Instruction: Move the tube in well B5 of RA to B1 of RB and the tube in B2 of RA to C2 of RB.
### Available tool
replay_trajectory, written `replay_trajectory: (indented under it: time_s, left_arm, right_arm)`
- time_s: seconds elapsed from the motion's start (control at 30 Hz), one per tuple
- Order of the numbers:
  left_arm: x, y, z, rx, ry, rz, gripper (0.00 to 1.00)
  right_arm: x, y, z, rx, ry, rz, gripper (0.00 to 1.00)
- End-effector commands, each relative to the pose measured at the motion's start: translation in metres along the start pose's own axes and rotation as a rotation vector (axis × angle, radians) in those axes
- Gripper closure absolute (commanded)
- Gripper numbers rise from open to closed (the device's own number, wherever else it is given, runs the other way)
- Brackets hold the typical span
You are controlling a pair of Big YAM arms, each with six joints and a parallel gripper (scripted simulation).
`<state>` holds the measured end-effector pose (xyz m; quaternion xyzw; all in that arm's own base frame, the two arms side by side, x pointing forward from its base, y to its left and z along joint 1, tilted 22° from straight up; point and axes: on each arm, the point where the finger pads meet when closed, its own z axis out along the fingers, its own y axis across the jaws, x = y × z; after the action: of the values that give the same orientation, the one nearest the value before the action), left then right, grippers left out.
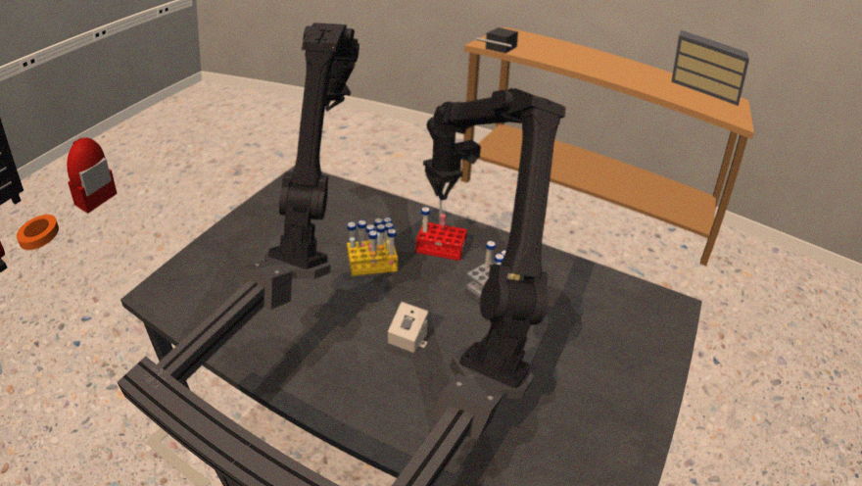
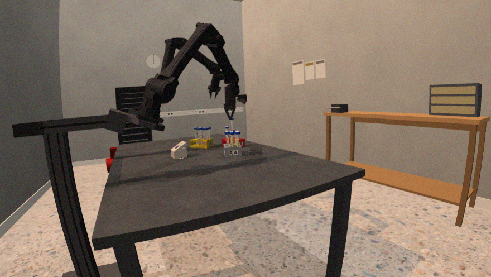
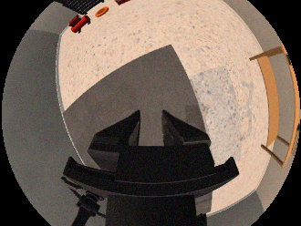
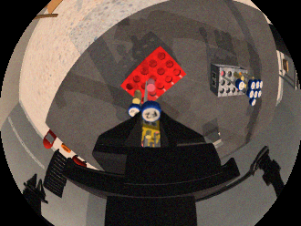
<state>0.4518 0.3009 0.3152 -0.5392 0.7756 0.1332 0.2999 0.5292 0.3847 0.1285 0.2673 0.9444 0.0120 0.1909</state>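
While right fingers (image 1: 434, 184) (image 2: 226, 112) grip one tube (image 1: 440, 208) (image 2: 231, 123) (image 4: 150, 111), three racks (image 1: 440, 248) (image 2: 242, 141) (image 4: 161, 64) stand below.

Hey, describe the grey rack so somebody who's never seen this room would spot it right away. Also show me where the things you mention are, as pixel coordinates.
On the dark table (image 1: 603, 350) (image 2: 206, 192), find the three tube racks. The grey rack (image 2: 232, 152) (image 4: 221, 88) is the one beyond the red rack (image 1: 440, 248) (image 4: 155, 70) from the yellow rack (image 1: 370, 267) (image 2: 201, 145). Unlike those two, it is grey, with "RA" in black letters on its end.
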Motion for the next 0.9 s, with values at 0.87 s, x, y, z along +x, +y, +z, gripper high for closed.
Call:
replay_trajectory:
  time_s: [0.87]
  left_arm:
    - [-0.015,-0.005,-0.013,0.021,-0.031,-0.013,0.7]
  right_arm:
    - [-0.008,0.02,-0.059,-0.067,-0.022,0.017,1.0]
